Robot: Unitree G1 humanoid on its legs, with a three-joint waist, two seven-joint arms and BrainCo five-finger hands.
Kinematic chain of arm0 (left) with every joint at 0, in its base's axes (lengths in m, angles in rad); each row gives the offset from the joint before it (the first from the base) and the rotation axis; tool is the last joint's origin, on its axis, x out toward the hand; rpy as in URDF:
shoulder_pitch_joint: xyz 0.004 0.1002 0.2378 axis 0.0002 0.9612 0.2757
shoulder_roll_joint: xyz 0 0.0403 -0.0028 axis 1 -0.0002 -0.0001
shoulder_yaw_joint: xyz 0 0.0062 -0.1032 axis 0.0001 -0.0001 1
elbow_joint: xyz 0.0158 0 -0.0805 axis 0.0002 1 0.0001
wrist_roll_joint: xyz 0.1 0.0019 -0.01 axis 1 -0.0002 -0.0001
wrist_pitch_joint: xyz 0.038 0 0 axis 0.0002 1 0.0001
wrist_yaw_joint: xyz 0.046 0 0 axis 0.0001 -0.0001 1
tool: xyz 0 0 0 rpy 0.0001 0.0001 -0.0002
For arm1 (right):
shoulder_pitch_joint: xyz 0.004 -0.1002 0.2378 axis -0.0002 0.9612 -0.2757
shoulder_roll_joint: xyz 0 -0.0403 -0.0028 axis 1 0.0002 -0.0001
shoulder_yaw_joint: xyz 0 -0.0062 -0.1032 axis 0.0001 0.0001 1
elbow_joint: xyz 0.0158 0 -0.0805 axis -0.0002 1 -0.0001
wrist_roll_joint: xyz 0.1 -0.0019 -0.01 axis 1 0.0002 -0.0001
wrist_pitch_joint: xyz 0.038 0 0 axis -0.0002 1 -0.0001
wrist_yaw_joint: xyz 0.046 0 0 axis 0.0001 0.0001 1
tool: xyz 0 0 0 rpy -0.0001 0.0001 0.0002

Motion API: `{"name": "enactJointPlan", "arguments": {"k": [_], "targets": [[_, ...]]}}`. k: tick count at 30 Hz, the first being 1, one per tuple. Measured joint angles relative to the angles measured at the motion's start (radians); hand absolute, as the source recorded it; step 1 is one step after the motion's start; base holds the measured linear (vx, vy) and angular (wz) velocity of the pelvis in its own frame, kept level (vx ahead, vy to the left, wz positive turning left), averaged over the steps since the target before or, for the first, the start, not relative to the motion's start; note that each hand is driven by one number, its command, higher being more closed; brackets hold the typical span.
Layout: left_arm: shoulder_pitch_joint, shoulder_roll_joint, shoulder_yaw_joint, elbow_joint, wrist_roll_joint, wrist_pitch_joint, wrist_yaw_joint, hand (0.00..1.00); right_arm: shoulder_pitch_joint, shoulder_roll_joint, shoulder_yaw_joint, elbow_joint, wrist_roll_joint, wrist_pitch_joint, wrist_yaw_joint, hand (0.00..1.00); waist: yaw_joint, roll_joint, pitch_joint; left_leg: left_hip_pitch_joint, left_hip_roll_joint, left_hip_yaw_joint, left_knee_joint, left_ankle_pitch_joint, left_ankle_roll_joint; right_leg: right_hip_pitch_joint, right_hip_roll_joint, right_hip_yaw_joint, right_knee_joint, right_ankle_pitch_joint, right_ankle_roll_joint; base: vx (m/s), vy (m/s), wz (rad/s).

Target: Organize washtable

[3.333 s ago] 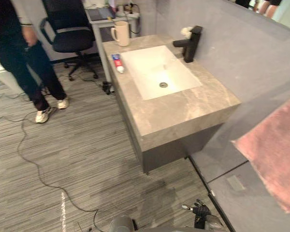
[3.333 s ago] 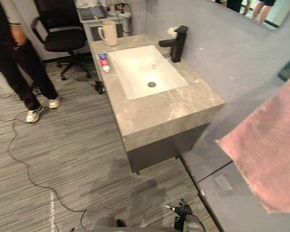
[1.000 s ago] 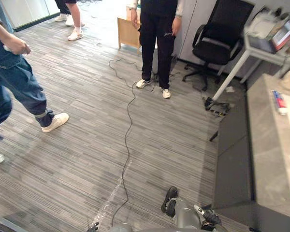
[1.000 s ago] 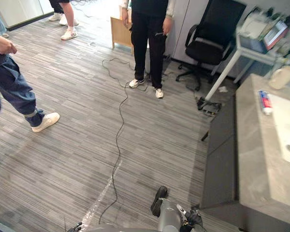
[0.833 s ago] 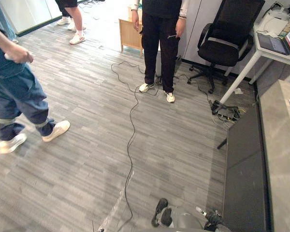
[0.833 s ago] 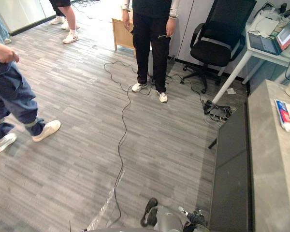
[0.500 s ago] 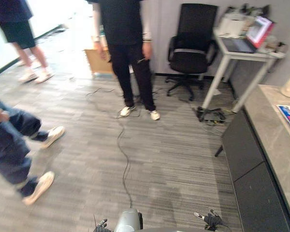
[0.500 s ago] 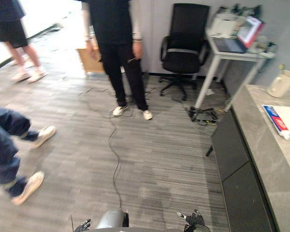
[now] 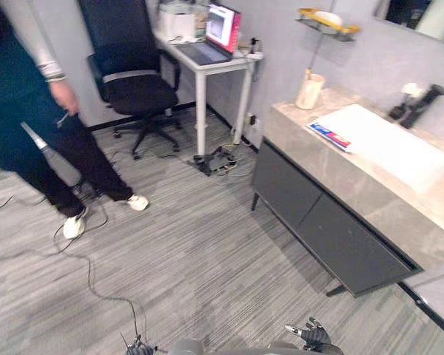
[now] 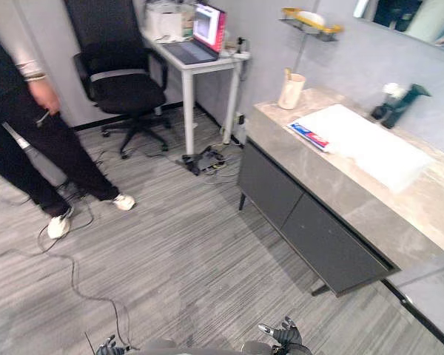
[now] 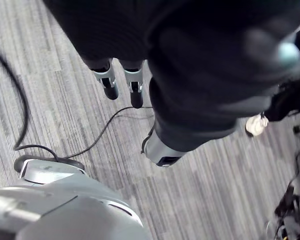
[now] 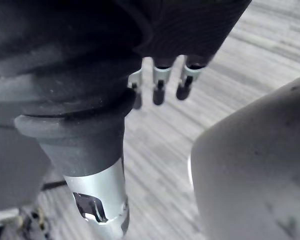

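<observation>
left hand [image 11: 108,80] lower left, fingers slack, empty | right hand [image 12: 159,82] lower right, slack, empty | washtable [image 10: 422,211] right of frame, well apart from both hands | on it: 1 cup [image 9: 309,90], 1 toothpaste tube [image 9: 328,136] flat beside basin, 1 faucet [image 9: 422,101] | progress: looks like 0 items sorted; approach and all tidying left

left hand [image 11: 109,81]: silver fingers, dark tips
left cover [image 11: 210,60]: dark, behind the fingers
right hand [image 12: 159,84]: silver fingers, dark tips
right cover [image 12: 65,85]: dark, ribbed, beside fingers

countertop [image 9: 342,174] beige marbled | floor [image 9: 207,259] grey striped | tube [image 9: 328,135] seemingly red-blue
</observation>
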Motion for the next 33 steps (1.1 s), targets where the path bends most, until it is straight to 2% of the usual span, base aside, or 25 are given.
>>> {"name": "enactJointPlan", "arguments": {"k": [1, 2, 4, 5, 6, 7, 8, 10, 11, 12, 13, 14, 15, 16, 17, 18, 19, 21, 23, 25, 28, 29, 30, 31, 33], "targets": [[-0.003, 0.008, -0.017, 0.029, 0.009, 0.009, -0.017, 0.00, 0.002, 0.002, -0.024, 0.002, 0.029, -0.001, 0.000, 0.00, -0.002, 0.003, -0.001, 0.067, -0.005, 0.039, -0.058, 0.005, -0.001, -0.020, -0.017, -0.042, 0.046, 0.016, -0.006, 0.05, 0.101, -0.75], [-0.001, 0.009, -0.019, 0.032, 0.009, 0.016, -0.033, 0.00, 0.002, 0.002, -0.029, 0.004, 0.042, -0.001, 0.000, 0.00, -0.003, 0.007, -0.004, 0.088, -0.005, 0.045, -0.079, 0.006, -0.003, -0.026, -0.015, -0.051, 0.060, 0.005, -0.004, 0.09, 0.068, -0.92], [-0.005, 0.008, -0.023, 0.034, 0.016, 0.021, -0.038, 0.00, -0.002, 0.002, -0.039, 0.007, 0.076, -0.004, -0.001, 0.00, -0.022, 0.011, -0.007, 0.132, -0.004, 0.052, -0.136, 0.007, -0.004, -0.057, 0.009, -0.084, 0.070, -0.070, 0.012, 0.12, 0.003, -0.67], [-0.007, 0.005, -0.023, 0.037, 0.025, 0.022, -0.037, 0.00, -0.013, 0.000, -0.049, 0.009, 0.086, -0.005, 0.000, 0.00, -0.038, 0.019, -0.006, 0.147, 0.010, 0.051, -0.166, 0.001, 0.002, -0.094, 0.044, -0.100, 0.031, -0.105, 0.003, 0.17, -0.060, -0.68], [-0.010, -0.002, -0.020, 0.041, 0.031, 0.023, -0.033, 0.00, -0.022, -0.001, -0.069, 0.008, 0.099, -0.005, -0.001, 0.00, -0.047, 0.033, -0.001, 0.158, 0.030, 0.052, -0.184, -0.014, 0.004, -0.122, 0.082, -0.127, -0.011, -0.107, -0.004, 0.22, -0.082, -0.91], [-0.018, -0.013, -0.016, 0.050, 0.036, 0.023, -0.027, 0.00, -0.034, -0.005, -0.081, 0.008, 0.119, -0.006, -0.002, 0.00, -0.054, 0.054, 0.012, 0.186, 0.059, 0.054, -0.214, -0.026, -0.011, -0.147, 0.134, -0.167, -0.117, -0.090, -0.009, 0.29, -0.093, -0.84], [-0.035, -0.015, -0.015, 0.061, 0.045, 0.023, -0.021, 0.00, -0.041, -0.007, -0.092, 0.004, 0.131, -0.006, -0.010, 0.00, -0.055, 0.059, 0.019, 0.222, 0.074, 0.059, -0.250, -0.031, -0.019, -0.164, 0.150, -0.228, -0.253, -0.034, -0.005, 0.27, -0.070, -0.68], [-0.051, -0.009, -0.014, 0.062, 0.061, 0.022, -0.021, 0.00, -0.038, -0.006, -0.106, 0.006, 0.139, -0.010, -0.024, 0.00, -0.054, 0.043, 0.024, 0.278, 0.068, 0.068, -0.285, -0.037, -0.033, -0.165, 0.120, -0.328, -0.439, 0.066, 0.000, 0.37, -0.119, -0.27], [-0.055, -0.008, -0.014, 0.062, 0.063, 0.022, -0.021, 0.00, -0.035, -0.007, -0.109, 0.005, 0.140, -0.010, -0.028, 0.00, -0.055, 0.038, 0.024, 0.297, 0.065, 0.072, -0.288, -0.046, -0.051, -0.164, 0.104, -0.349, -0.465, 0.082, 0.003, 0.45, -0.164, 0.00], [-0.062, -0.014, -0.015, 0.065, 0.063, 0.022, -0.021, 0.00, -0.017, -0.010, -0.110, -0.002, 0.147, -0.011, -0.032, 0.00, -0.057, 0.047, 0.024, 0.342, 0.065, 0.065, -0.301, -0.061, -0.073, -0.166, 0.079, -0.383, -0.441, 0.162, -0.038, 0.55, -0.165, 0.24], [-0.069, -0.036, -0.014, 0.067, 0.064, 0.023, -0.026, 0.00, -0.017, -0.026, -0.109, -0.011, 0.145, -0.010, -0.031, 0.00, -0.057, 0.067, 0.019, 0.359, 0.086, 0.046, -0.277, -0.052, -0.091, -0.174, 0.074, -0.414, -0.357, 0.164, -0.076, 0.47, -0.132, 0.31], [-0.078, -0.044, -0.014, 0.065, 0.064, 0.022, -0.031, 0.00, -0.017, -0.030, -0.111, -0.011, 0.144, -0.010, -0.031, 0.00, -0.058, 0.077, 0.023, 0.354, 0.099, 0.030, -0.246, -0.043, -0.105, -0.174, 0.075, -0.424, -0.326, 0.135, -0.111, 0.71, -0.265, 0.30], [-0.088, -0.067, -0.009, 0.054, 0.063, 0.022, -0.038, 0.00, -0.017, -0.035, -0.117, -0.019, 0.142, -0.009, -0.030, 0.00, -0.055, 0.097, 0.024, 0.323, 0.129, 0.007, -0.146, -0.019, -0.144, -0.159, 0.086, -0.440, -0.295, 0.081, -0.116, 0.68, -0.308, 0.18], [-0.089, -0.096, 0.032, 0.042, 0.061, 0.021, -0.046, 0.00, -0.018, -0.034, -0.121, -0.037, 0.124, -0.007, -0.032, 0.00, -0.055, 0.107, 0.022, 0.252, 0.157, -0.037, 0.035, 0.019, -0.183, -0.128, 0.101, -0.449, -0.296, 0.045, -0.115, 0.69, -0.309, 0.11], [-0.089, -0.106, 0.053, 0.031, 0.060, 0.022, -0.047, 0.00, -0.020, -0.033, -0.119, -0.041, 0.113, -0.003, -0.033, 0.00, -0.054, 0.110, 0.023, 0.208, 0.168, -0.062, 0.144, 0.055, -0.205, -0.105, 0.111, -0.448, -0.306, 0.031, -0.116, 0.57, -0.186, 0.01], [-0.088, -0.128, 0.078, 0.012, 0.059, 0.019, -0.049, 0.00, -0.025, -0.035, -0.096, -0.039, 0.107, -0.001, -0.034, 0.00, -0.052, 0.116, 0.027, 0.128, 0.184, -0.110, 0.348, 0.078, -0.246, -0.042, 0.141, -0.443, -0.347, 0.023, -0.128, 0.57, -0.120, -0.18], [-0.088, -0.134, 0.092, 0.000, 0.059, 0.019, -0.053, 0.00, -0.032, -0.030, -0.068, -0.022, 0.104, -0.001, -0.031, 0.00, -0.048, 0.116, 0.028, 0.082, 0.192, -0.122, 0.482, 0.085, -0.261, 0.037, 0.164, -0.435, -0.398, 0.021, -0.134, 0.56, -0.095, -0.24], [-0.082, -0.131, 0.095, -0.013, 0.054, 0.018, -0.062, 0.00, -0.042, -0.032, -0.046, 0.003, 0.094, -0.002, -0.026, 0.00, -0.044, 0.098, 0.039, 0.034, 0.191, -0.078, 0.547, 0.084, -0.260, 0.158, 0.178, -0.410, -0.478, 0.021, -0.134, 0.48, -0.065, -0.29], [-0.081, -0.131, 0.101, -0.026, 0.026, 0.012, -0.064, 0.00, -0.043, -0.036, -0.033, 0.014, 0.069, -0.002, -0.027, 0.00, -0.026, 0.098, 0.039, -0.016, 0.191, -0.035, 0.530, 0.073, -0.239, 0.237, 0.179, -0.367, -0.529, 0.022, -0.134, 0.39, -0.028, -0.52], [-0.081, -0.136, 0.106, -0.040, 0.013, 0.009, -0.063, 0.00, -0.043, -0.043, -0.017, 0.036, 0.069, -0.004, -0.027, 0.00, -0.004, 0.095, 0.040, -0.062, 0.185, -0.043, 0.368, 0.048, -0.194, 0.278, 0.172, -0.305, -0.561, 0.021, -0.126, 0.31, 0.080, -0.86], [-0.084, -0.132, 0.103, -0.043, 0.013, 0.004, -0.063, 0.00, -0.034, -0.040, -0.018, 0.040, 0.070, -0.004, -0.028, 0.00, -0.003, 0.082, 0.045, -0.091, 0.137, -0.151, 0.140, 0.051, -0.192, 0.304, 0.144, -0.255, -0.575, 0.013, -0.084, 0.21, 0.178, -0.58], [-0.084, -0.135, 0.099, -0.039, 0.014, 0.004, -0.061, 0.00, -0.027, -0.043, -0.017, 0.035, 0.070, -0.005, -0.027, 0.00, -0.005, 0.094, 0.044, -0.087, 0.115, -0.236, -0.047, 0.112, -0.181, 0.303, 0.143, -0.230, -0.578, 0.006, -0.052, 0.12, 0.260, -0.48], [-0.085, -0.137, 0.096, -0.034, 0.013, 0.003, -0.060, 0.00, -0.025, -0.048, -0.017, 0.032, 0.069, -0.007, -0.026, 0.00, -0.005, 0.106, 0.043, -0.094, 0.116, -0.271, -0.086, 0.180, -0.181, 0.305, 0.151, -0.223, -0.582, 0.002, -0.038, 0.13, 0.332, -0.38], [-0.092, -0.130, 0.093, -0.027, 0.013, 0.002, -0.061, 0.00, -0.027, -0.049, -0.012, 0.037, 0.064, -0.010, -0.025, 0.00, 0.000, 0.090, 0.034, -0.088, 0.095, -0.270, -0.086, 0.172, -0.175, 0.308, 0.139, -0.208, -0.591, 0.004, -0.022, 0.11, 0.248, -0.18], [-0.092, -0.091, 0.092, -0.020, 0.011, 0.000, -0.060, 0.00, -0.021, -0.019, -0.006, 0.045, 0.033, -0.011, -0.022, 0.00, -0.001, 0.035, 0.024, -0.060, 0.059, -0.239, -0.160, 0.191, -0.148, 0.298, 0.089, -0.182, -0.601, 0.001, 0.006, 0.16, 0.205, -0.19]]}}
